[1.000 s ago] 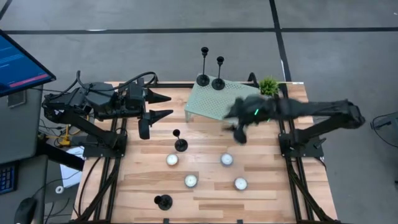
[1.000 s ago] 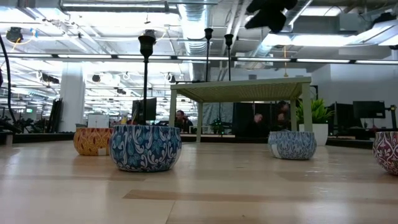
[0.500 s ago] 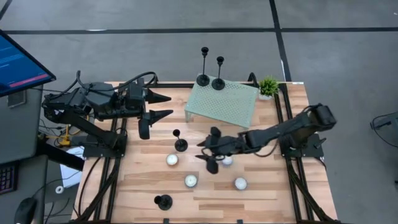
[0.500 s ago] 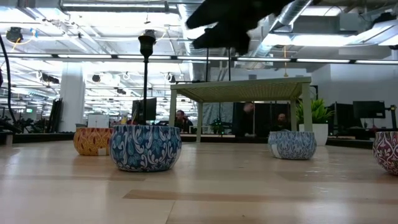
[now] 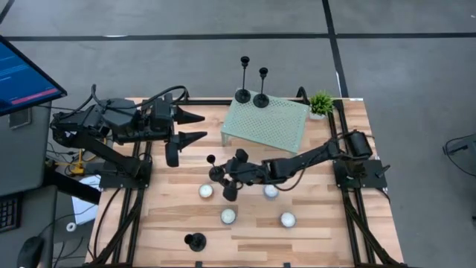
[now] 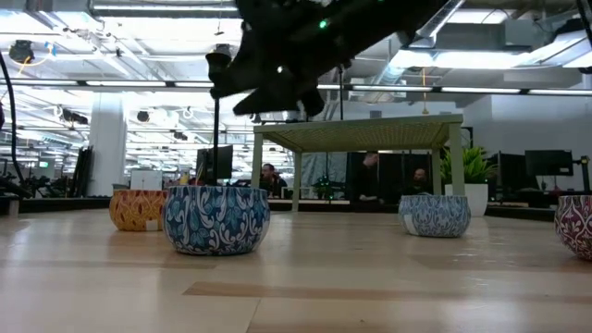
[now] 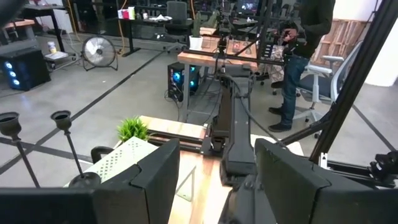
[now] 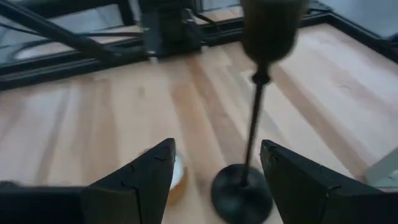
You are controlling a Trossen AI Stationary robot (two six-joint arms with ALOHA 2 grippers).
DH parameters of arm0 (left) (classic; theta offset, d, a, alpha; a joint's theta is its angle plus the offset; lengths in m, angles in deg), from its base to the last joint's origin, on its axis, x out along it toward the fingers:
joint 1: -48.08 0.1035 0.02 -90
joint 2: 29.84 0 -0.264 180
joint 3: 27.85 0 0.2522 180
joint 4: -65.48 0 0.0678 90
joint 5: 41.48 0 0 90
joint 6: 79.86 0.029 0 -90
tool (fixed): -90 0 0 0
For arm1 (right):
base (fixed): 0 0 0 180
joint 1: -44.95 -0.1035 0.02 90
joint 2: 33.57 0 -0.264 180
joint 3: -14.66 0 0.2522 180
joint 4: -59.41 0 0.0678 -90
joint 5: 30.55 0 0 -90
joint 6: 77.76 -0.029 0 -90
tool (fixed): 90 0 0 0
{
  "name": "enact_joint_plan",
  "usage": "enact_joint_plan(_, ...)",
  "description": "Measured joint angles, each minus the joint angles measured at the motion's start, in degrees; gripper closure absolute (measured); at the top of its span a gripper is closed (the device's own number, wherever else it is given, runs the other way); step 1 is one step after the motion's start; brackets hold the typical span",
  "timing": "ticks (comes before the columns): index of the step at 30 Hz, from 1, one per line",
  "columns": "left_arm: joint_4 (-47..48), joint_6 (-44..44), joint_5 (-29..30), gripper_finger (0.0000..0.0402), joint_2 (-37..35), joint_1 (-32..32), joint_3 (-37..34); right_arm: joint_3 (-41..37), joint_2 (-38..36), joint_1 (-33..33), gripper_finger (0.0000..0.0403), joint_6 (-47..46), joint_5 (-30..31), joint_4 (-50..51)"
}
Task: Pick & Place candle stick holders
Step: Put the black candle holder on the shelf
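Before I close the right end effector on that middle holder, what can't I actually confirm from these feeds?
- Middle candle stick holder: its base is partly hidden by the right end effector in the high view; its cup top is blurred in the right wrist view.
- Low view: a tealight tin hides that base.
- Front holder: height unreadable from straight above.

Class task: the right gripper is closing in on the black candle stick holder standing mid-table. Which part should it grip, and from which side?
Probably the thin stem of the candle stick holder, between its cup and round base. It stands upright, and the open right gripper already faces it, tilted downward, so come in sideways from the right arm's side, fingers either side of the stem.
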Motion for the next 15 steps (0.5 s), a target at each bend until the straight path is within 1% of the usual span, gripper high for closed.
enact_joint_plan(5,0.0,0.0,0.0,0.0192,0.1,0.0,0.0,2.1,2.5,0.6,0.0174,1.2,3.8,0.2)
enact_joint_plan(9,-0.2,0.0,0.0,0.0192,0.1,0.0,0.0,2.5,3.4,1.4,0.0174,2.5,3.8,-2.0)
enact_joint_plan(15,-0.3,0.2,-0.1,0.0192,0.1,0.0,0.0,2.4,3.3,2.9,0.0174,3.5,2.5,-2.5)
